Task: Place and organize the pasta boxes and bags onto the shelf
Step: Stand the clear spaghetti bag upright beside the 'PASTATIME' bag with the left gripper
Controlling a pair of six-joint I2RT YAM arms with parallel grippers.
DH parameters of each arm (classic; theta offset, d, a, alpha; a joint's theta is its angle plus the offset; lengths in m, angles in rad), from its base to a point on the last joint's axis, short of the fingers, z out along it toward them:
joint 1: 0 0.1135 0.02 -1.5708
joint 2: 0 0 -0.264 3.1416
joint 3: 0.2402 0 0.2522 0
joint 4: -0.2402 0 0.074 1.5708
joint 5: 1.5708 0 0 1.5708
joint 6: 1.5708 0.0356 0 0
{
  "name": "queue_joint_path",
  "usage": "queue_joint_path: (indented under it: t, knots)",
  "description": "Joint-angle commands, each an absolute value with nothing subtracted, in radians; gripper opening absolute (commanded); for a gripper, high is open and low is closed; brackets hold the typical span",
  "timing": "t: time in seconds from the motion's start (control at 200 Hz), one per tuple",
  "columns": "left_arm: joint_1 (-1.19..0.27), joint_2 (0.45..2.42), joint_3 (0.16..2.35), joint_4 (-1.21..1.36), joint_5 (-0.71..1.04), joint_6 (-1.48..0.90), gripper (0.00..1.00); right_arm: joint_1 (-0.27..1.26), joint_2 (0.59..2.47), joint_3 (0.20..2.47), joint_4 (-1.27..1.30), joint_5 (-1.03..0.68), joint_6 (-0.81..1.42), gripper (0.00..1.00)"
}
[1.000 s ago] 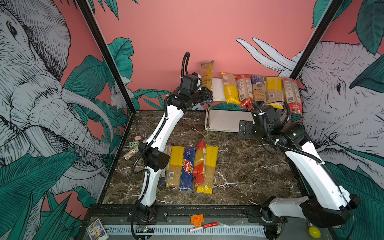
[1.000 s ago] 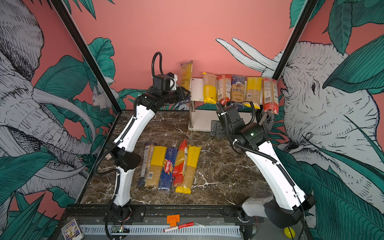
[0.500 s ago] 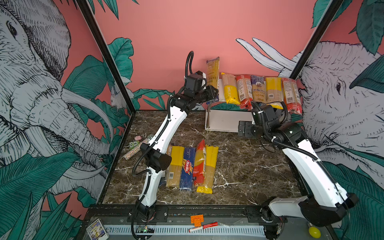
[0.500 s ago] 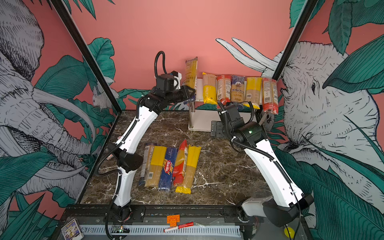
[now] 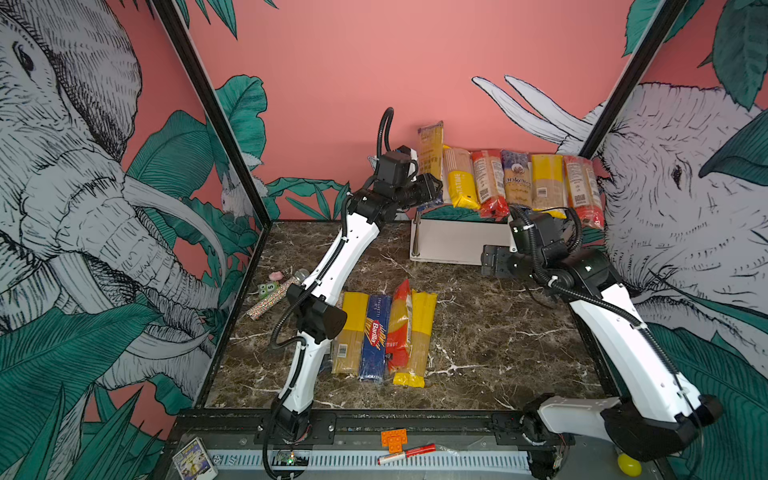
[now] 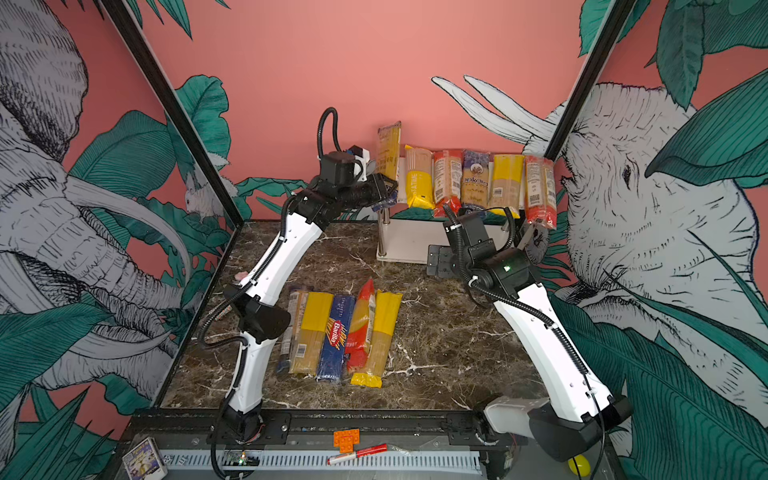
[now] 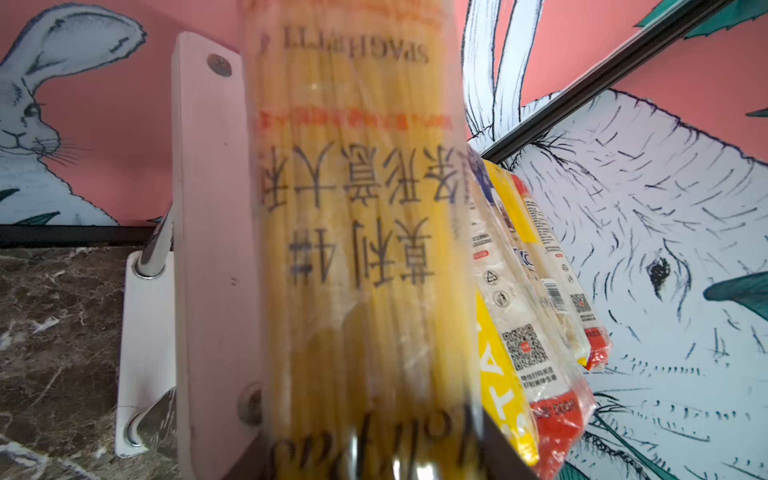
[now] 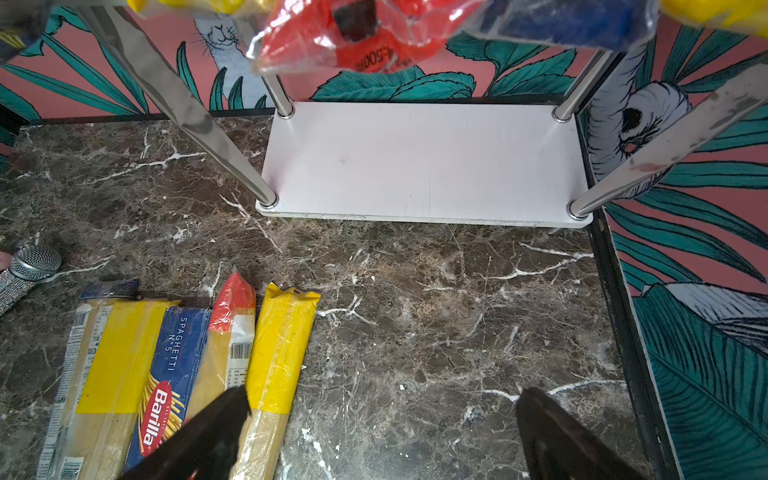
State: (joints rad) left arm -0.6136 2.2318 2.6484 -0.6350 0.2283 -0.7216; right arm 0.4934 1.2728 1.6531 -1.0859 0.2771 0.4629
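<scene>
The white shelf (image 5: 457, 245) stands at the back against the wall. Several pasta bags (image 5: 515, 183) lie side by side on its top board (image 7: 208, 208). My left gripper (image 5: 434, 191) is at the top board's left end with a clear spaghetti bag (image 7: 357, 208) between its jaws. The bag's far end (image 5: 430, 145) sticks up above its neighbours. Blur hides whether the fingers press the bag. My right gripper (image 8: 382, 399) is open and holds nothing, high over the table in front of the bare lower board (image 8: 415, 162). Several more packs, among them the blue Barilla box (image 5: 376, 332), lie on the table.
A glittery tube (image 5: 274, 299) and small toys (image 5: 268, 286) lie near the left wall. On the front ledge are an orange brick (image 5: 394, 438), a red-and-white marker (image 5: 405, 453), a card box (image 5: 193, 459) and a yellow ball (image 5: 628, 464).
My left arm has carried the spaghetti bag to the right, up to the yellow pack at the top board's left end, and the bag's far end has dropped slightly. The right arm has barely moved.
</scene>
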Motion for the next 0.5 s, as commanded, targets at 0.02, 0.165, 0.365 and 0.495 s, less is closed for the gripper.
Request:
queue_joint_path:
  t: [0.02, 0.165, 0.365, 0.495]
  knots:
    - [-0.607, 2.195, 2.718, -0.465, 0.26, -0.715, 0.67, 0.476, 1.24, 1.638, -1.077, 0.264, 0.46, 0.99]
    - [-0.608, 2.191, 2.718, -0.463, 0.268, -0.708, 0.71, 0.462, 1.234, 1.624, -1.08, 0.25, 0.458, 0.99]
    - [-0.608, 2.178, 2.715, -0.47, 0.269, -0.701, 0.72, 0.45, 1.24, 1.616, -1.063, 0.234, 0.453, 0.99]
    - [-0.606, 2.153, 2.712, -0.502, 0.256, -0.678, 0.74, 0.447, 1.247, 1.615, -1.045, 0.227, 0.444, 0.99]
